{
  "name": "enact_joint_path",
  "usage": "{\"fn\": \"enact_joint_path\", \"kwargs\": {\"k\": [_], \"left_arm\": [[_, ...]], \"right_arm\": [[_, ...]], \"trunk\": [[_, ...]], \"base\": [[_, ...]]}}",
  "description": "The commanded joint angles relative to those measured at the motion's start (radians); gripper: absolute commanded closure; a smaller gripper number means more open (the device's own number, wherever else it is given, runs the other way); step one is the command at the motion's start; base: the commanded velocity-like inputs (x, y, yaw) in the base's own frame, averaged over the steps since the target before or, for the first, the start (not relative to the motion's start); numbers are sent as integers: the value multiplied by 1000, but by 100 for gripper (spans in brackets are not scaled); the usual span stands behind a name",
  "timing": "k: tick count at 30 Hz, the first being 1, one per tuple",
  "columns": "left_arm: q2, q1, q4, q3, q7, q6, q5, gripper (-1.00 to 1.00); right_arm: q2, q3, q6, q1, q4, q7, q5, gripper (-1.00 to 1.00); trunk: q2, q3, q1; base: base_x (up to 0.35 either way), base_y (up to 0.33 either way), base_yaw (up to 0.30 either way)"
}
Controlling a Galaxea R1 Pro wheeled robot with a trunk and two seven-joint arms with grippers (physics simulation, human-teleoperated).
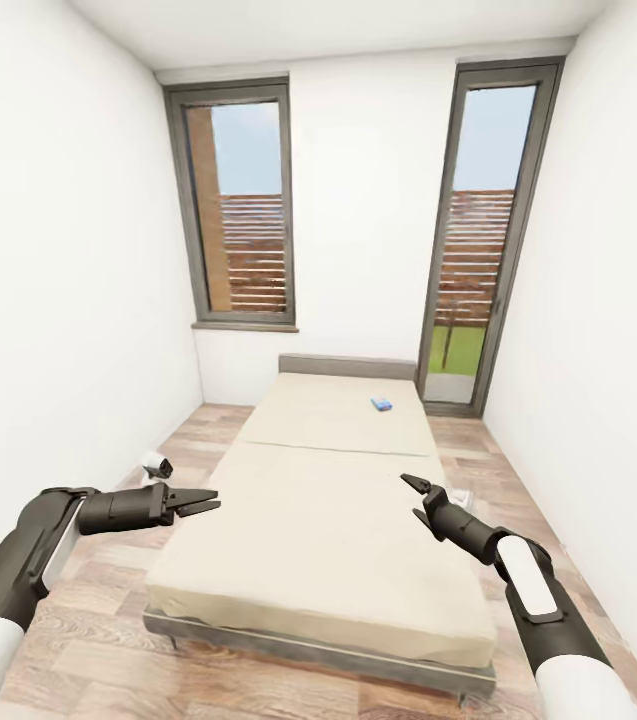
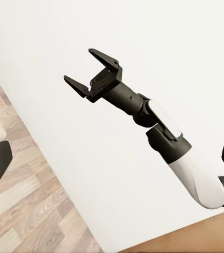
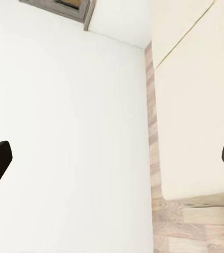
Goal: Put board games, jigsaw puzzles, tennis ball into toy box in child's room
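The bed with its plain cream top runs away from me down the middle of a narrow white room. A small flat blue box, possibly a board game, lies on the bed near the grey headboard. My left gripper hovers open at the bed's left edge, with nothing between its fingers. My right gripper is open and empty over the bed's right side; the left wrist view also shows that gripper with its jaws spread. In the right wrist view the bed lies beside a strip of plank floor.
A window and a glass door stand in the far wall. A small white and black object lies on the wood floor left of the bed, and another small white thing on the right. Narrow floor strips flank the bed.
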Motion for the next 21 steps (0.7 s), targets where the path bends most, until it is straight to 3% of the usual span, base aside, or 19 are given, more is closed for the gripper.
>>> {"fn": "enact_joint_path", "kwargs": {"k": [1, 10, 21], "left_arm": [[1, 0, 0, 0, -3, 11, 1, -100], [1, 0, 0, 0, -1, 11, 0, -100], [0, 0, 0, 0, 20, 11, 1, -100]], "right_arm": [[1, -3, 5, -1, 1, 4, 2, -100], [1, -1, 5, -1, -1, 4, 3, -100], [1, -1, 5, -1, -1, 3, 4, -100]], "trunk": [[-1, -1, 0], [-1, -1, 0], [-1, -1, 0]], "base": [[0, -220, -275], [0, -276, -248], [0, -302, -27]]}}
